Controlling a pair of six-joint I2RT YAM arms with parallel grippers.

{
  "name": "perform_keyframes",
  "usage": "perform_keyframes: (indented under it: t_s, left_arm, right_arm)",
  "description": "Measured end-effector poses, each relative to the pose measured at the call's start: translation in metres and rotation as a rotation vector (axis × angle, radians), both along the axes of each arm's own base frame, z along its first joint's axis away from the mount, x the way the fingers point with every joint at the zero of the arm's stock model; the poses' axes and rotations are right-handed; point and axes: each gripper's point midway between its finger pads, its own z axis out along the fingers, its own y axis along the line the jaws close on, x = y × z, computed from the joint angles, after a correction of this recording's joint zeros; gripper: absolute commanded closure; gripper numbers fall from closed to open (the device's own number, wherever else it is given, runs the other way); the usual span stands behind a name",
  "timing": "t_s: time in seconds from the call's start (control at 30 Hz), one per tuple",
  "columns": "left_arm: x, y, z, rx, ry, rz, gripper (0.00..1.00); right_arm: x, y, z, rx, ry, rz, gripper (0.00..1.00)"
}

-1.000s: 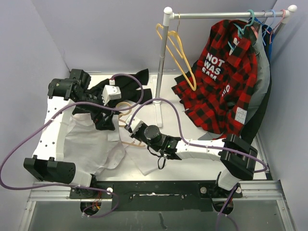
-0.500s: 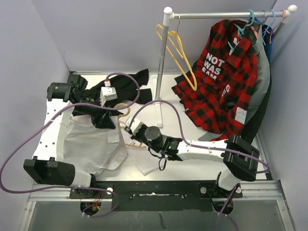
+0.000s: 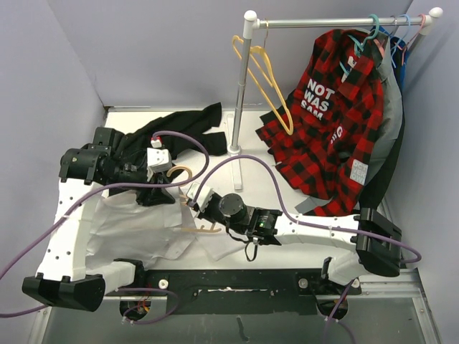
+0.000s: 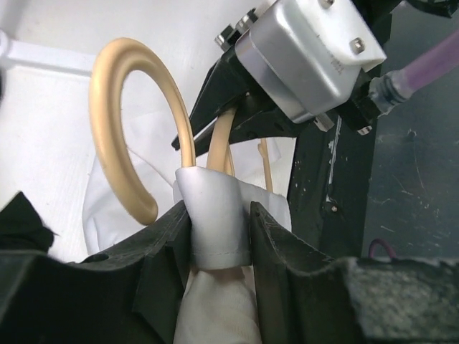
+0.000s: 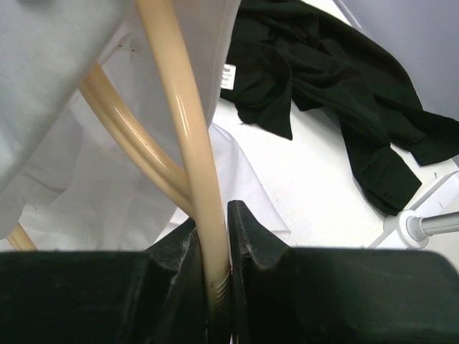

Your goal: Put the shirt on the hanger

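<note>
Lying rumpled at the 8 o'clock side of the table (image 3: 247,123), the shirt (image 3: 136,229) was thin, matte white cloth in soft creases. The hanger (image 3: 204,229), smooth and peach-tan with round bars and a curled hook, rested partly under that cloth near the table's middle, its hook pointing toward 11 o'clock. The left gripper (image 4: 221,211) was clenched on a folded band of the shirt right at the base of the hook, the fabric bulging between its rough black fingers (image 4: 168,251). The right gripper (image 5: 211,215) was clamped on one of the hanger's bars, white cloth draped over the bar just past its tips. A black garment (image 3: 179,125) lay limp and twisted at 11 o'clock. At 1 to 3 o'clock stood a rack (image 3: 323,21) with a metal rail, carrying a thin yellow hanger (image 3: 269,86) and a red-and-black plaid shirt (image 3: 330,122) with white lettering.
</note>
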Motion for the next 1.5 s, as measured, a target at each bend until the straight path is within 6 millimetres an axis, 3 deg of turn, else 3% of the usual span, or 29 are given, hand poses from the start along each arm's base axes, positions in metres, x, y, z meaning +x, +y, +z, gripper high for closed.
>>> perform_keyframes:
  t_s: [0.1, 0.2, 0.23, 0.3, 0.43, 0.6, 0.67, 0.77, 0.8, 0.87, 0.97, 1.0, 1.17, 1.27, 1.33, 1.4, 1.5]
  left_arm:
    - [0.001, 0.003, -0.01, 0.035, 0.042, 0.018, 0.69]
    - [0.001, 0.005, -0.015, 0.071, 0.083, 0.041, 0.63]
    - [-0.001, 0.005, -0.017, 0.085, 0.092, 0.046, 0.66]
    - [-0.003, 0.006, -0.02, 0.112, 0.1, 0.048, 1.0]
    - [-0.002, 0.007, -0.023, 0.155, 0.086, 0.053, 1.0]
    - [-0.006, 0.007, -0.014, 0.145, 0.035, 0.049, 1.0]
    - [-0.006, 0.006, -0.007, 0.134, 0.009, 0.049, 1.0]
    - [-0.011, 0.005, 0.0, 0.116, -0.009, 0.043, 1.0]
    - [-0.013, 0.005, 0.001, 0.113, -0.015, 0.044, 1.0]
    - [-0.017, 0.005, 0.005, 0.102, -0.033, 0.042, 1.0]
    - [-0.027, 0.008, 0.007, 0.102, -0.029, 0.045, 1.0]
    - [-0.03, 0.009, 0.008, 0.101, -0.032, 0.045, 1.0]
    - [-0.033, 0.007, 0.021, 0.07, -0.072, 0.035, 1.0]
    - [-0.029, 0.004, 0.032, 0.045, -0.122, 0.03, 1.0]
    - [-0.023, 0.002, 0.04, 0.034, -0.172, 0.033, 1.0]
    - [-0.016, 0.002, 0.047, 0.03, -0.219, 0.038, 1.0]
    - [-0.016, 0.007, 0.042, 0.064, -0.214, 0.048, 1.0]
  right_arm:
    - [-0.001, -0.002, -0.005, -0.017, 0.009, 0.0, 1.0]
    - [-0.001, -0.003, -0.006, -0.02, 0.013, -0.003, 1.0]
    - [-0.001, -0.003, -0.007, -0.021, 0.013, -0.003, 1.0]
    - [-0.002, -0.004, -0.008, -0.023, 0.015, -0.002, 1.0]
    - [-0.005, -0.008, -0.009, -0.03, 0.015, 0.007, 1.0]
    - [-0.007, -0.007, -0.001, -0.01, 0.001, 0.018, 0.98]
    - [-0.007, -0.006, 0.007, 0.011, -0.01, 0.021, 0.81]
    - [-0.007, -0.008, 0.015, 0.037, -0.008, 0.011, 0.77]
    - [-0.006, -0.009, 0.019, 0.05, -0.005, 0.006, 0.69]
    - [-0.007, -0.01, 0.023, 0.07, 0.007, 0.004, 0.33]
    - [-0.004, -0.016, 0.031, 0.105, 0.035, -0.017, 0.16]
    - [-0.002, -0.018, 0.034, 0.116, 0.042, -0.019, 0.02]
    - [-0.003, -0.032, 0.052, 0.177, 0.097, -0.002, 0.02]
    - [0.001, -0.051, 0.062, 0.219, 0.147, -0.001, 0.02]
    - [0.011, -0.077, 0.07, 0.275, 0.207, -0.011, 0.02]
    - [0.03, -0.116, 0.079, 0.367, 0.269, -0.051, 0.02]
    - [0.064, -0.183, 0.1, 0.556, 0.325, -0.147, 0.02]
